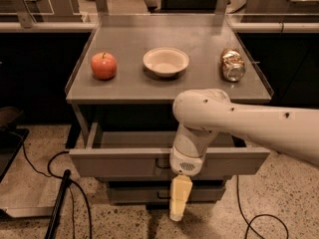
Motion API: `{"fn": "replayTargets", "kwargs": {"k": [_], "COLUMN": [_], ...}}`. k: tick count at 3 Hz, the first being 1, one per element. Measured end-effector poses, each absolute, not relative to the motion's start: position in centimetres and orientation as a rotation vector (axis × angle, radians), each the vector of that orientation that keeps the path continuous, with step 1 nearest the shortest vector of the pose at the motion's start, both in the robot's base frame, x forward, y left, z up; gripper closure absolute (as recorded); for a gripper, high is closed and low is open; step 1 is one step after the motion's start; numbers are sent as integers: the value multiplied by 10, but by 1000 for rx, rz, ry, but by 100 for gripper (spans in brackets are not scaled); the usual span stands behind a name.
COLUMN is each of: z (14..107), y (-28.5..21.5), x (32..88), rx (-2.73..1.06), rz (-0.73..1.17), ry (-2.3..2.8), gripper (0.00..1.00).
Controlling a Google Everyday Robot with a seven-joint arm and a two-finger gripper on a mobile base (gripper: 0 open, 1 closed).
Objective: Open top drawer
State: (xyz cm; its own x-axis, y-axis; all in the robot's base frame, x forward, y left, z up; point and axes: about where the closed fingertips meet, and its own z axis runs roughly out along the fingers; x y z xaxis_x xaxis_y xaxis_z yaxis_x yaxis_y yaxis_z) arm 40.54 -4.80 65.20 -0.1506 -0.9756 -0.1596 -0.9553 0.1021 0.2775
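The top drawer (119, 163) is a wide grey metal drawer under the table top. It stands pulled out toward me, with its side walls and dark inside showing. Its small dark loop handle (160, 164) peeks out at the middle of the front panel, just left of my arm's white wrist. My gripper (179, 204) hangs below the wrist, pale yellow and pointing down. It is lower than the top drawer's front and in front of the narrower lower drawer (134, 193). It is not on the handle.
On the grey table top (129, 39) sit a red apple (103, 65), a white bowl (166, 61) and a crushed can (233, 64). Black cables (60, 163) and a dark pole (59, 203) lie on the speckled floor at left. Another cable (249, 218) lies at right.
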Motion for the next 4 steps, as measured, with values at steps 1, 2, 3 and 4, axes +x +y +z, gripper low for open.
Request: {"fn": "replayTargets", "kwargs": {"k": [1, 2, 3, 4], "z": [652, 655, 665, 677], "y": [-48, -51, -59, -68], "x": [405, 398, 381, 362], "rx": [2004, 2019, 2020, 2017], "rz": [-490, -506, -535, -566], "ry": [-2284, -2270, -2257, -2262], "gripper": [0, 0, 0, 0]}}
